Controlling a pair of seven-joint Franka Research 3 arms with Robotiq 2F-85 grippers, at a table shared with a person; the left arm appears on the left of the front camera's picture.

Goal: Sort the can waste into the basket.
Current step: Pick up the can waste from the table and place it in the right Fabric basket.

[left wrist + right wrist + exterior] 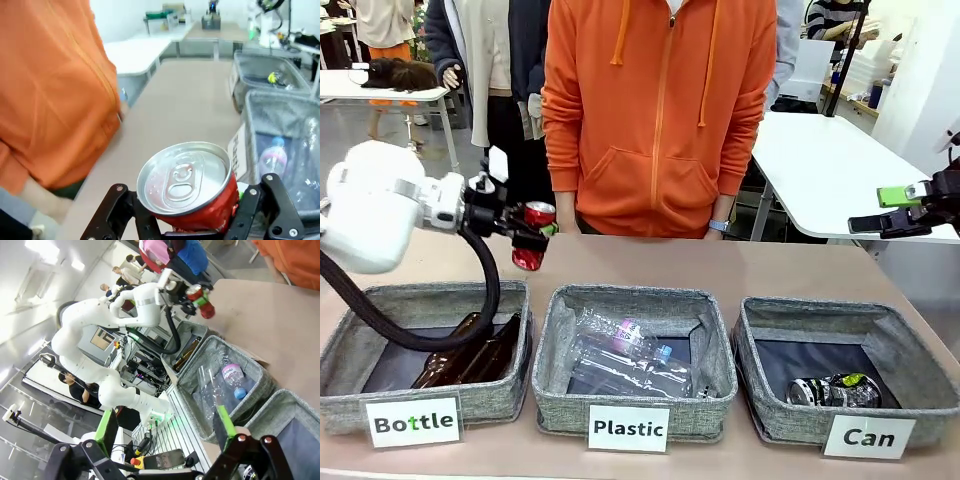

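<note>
Tan table (650, 265): three grey bins (635, 372) on it.

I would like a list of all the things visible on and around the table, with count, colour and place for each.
red can: one, red with silver top, held in the air above the table's left part
dark can: one, crushed, inside the Can basket
Plastic basket: one, grey, middle
clear bottles: several, in the Plastic basket
Bottle basket: one, grey, left
brown bottles: two or so, in it
table: one, beige
person: one, orange hoodie, far side
left gripper: shut on the red can
right gripper: open, at right edge
</note>
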